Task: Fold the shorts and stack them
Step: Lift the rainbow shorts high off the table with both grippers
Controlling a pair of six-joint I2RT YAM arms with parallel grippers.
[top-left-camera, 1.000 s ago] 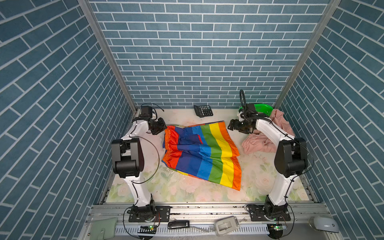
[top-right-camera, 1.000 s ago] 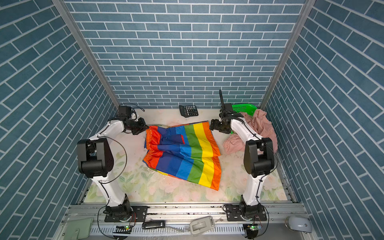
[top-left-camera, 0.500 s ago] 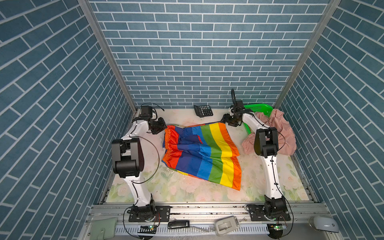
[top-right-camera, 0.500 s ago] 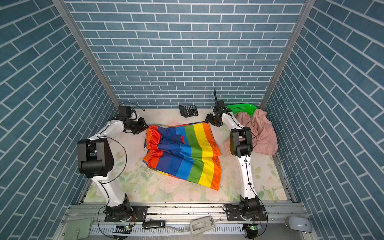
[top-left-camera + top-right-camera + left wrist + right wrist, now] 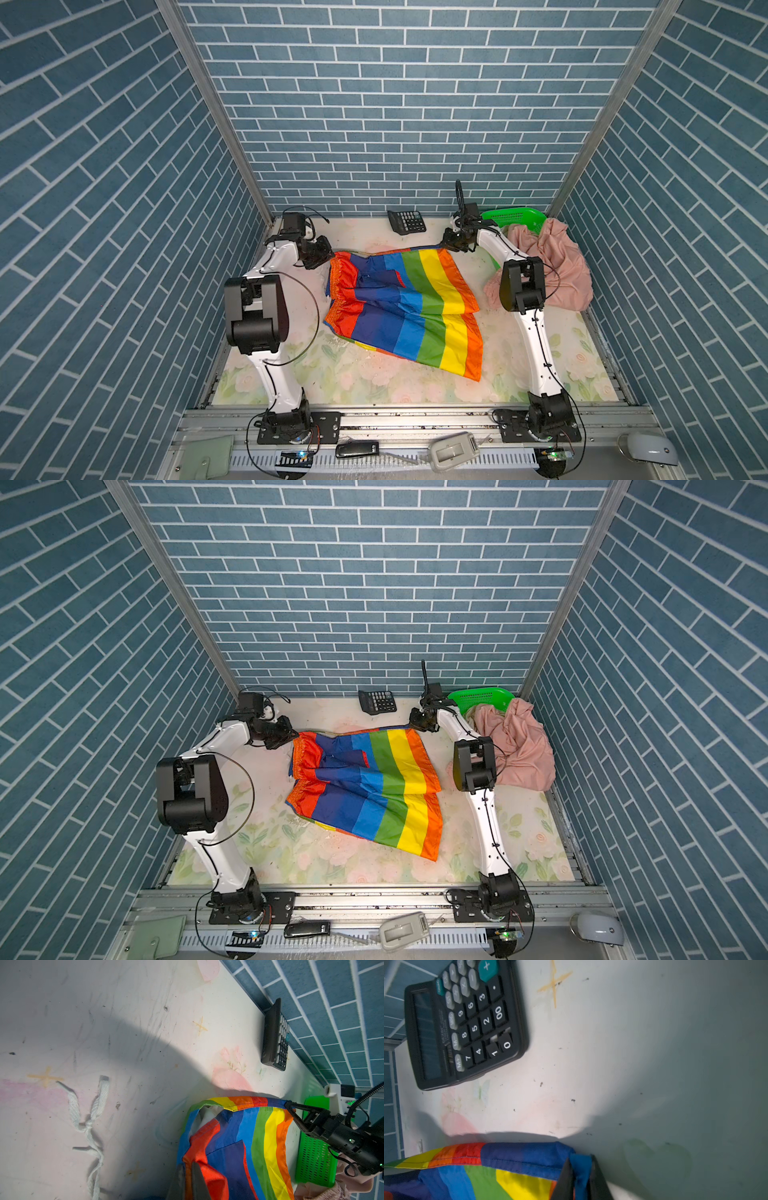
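Note:
The rainbow-striped shorts [image 5: 407, 307] [image 5: 370, 791] lie spread on the floral table, waistband to the left. My left gripper [image 5: 328, 259] [image 5: 291, 737] [image 5: 188, 1167] is shut on the red waistband corner at the far left. My right gripper [image 5: 446, 245] [image 5: 413, 723] [image 5: 580, 1169] is shut on the blue hem corner at the far right of the rainbow-striped shorts [image 5: 519, 1157], lifting that edge slightly. The dusty pink shorts [image 5: 552, 262] [image 5: 523, 742] lie crumpled at the right, spilling from the basket.
A green mesh basket [image 5: 513, 216] [image 5: 482, 697] stands in the far right corner. A black calculator [image 5: 407, 221] [image 5: 377, 701] [image 5: 463, 1026] rests against the back wall. A white drawstring [image 5: 91, 1126] lies on the table. Small devices [image 5: 453, 446] sit on the front rail.
The right arm swung from beside the pink pile to the far hem corner of the rainbow shorts and shut on it. The left arm has not moved.

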